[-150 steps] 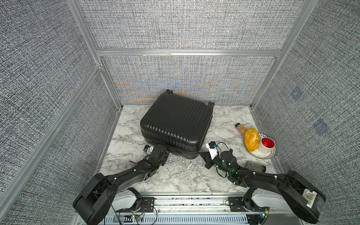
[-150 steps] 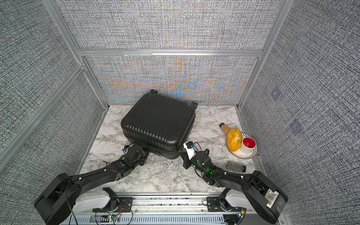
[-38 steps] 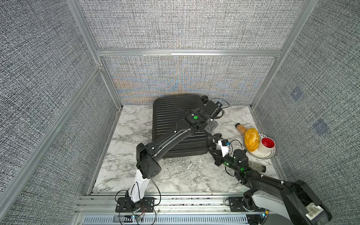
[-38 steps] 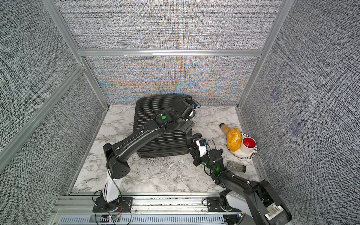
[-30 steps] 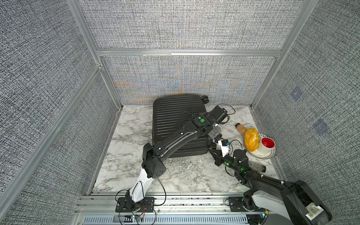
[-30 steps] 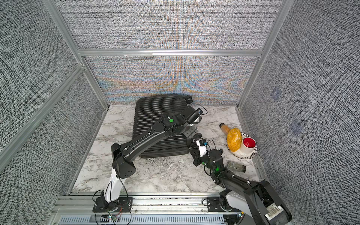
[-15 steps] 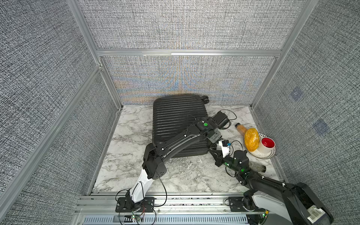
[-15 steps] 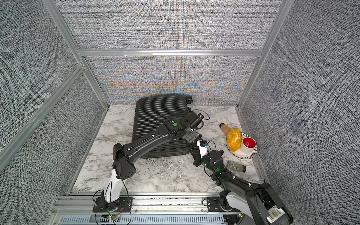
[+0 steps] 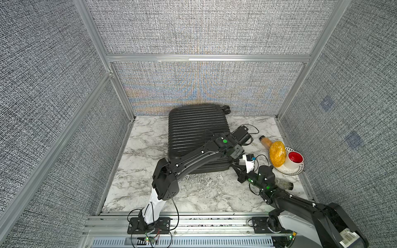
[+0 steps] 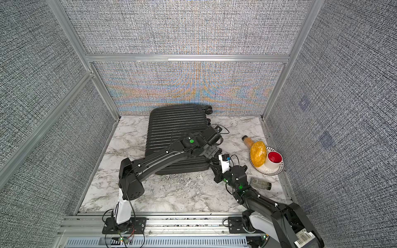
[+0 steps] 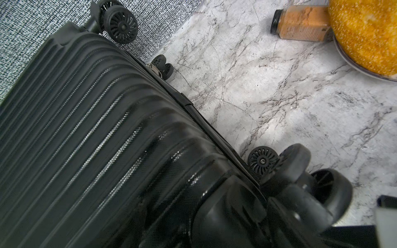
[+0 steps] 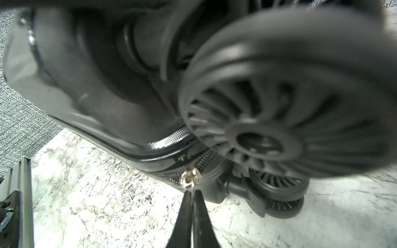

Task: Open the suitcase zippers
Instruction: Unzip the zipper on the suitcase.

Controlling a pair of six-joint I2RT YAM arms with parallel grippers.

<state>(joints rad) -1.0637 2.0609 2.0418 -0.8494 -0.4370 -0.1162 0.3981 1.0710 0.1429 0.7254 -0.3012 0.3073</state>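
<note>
Right end effector [image 12: 191, 198] low over desk [image 9: 193, 193], pinched shut on silver zipper pull [image 12: 190, 178] at suitcase [image 9: 193, 128] near-right corner, just beside spinner wheel [image 12: 268, 120]. Left end effector [image 9: 242, 134] spread wide over suitcase right edge, nothing seen gripped. Five seconds back suitcase lay skewed, left arm [image 9: 193, 158] low at near-left corner; now squared, far end close to back wall [image 9: 204, 90]. Bare desk left and front; spice jar [image 9: 265, 142], plate [image 9: 287, 172] crowd right.

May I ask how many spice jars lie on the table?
2: the orange-powder jar at the plate's far side; the dark-filled jar at its near side. More may be hidden.
</note>
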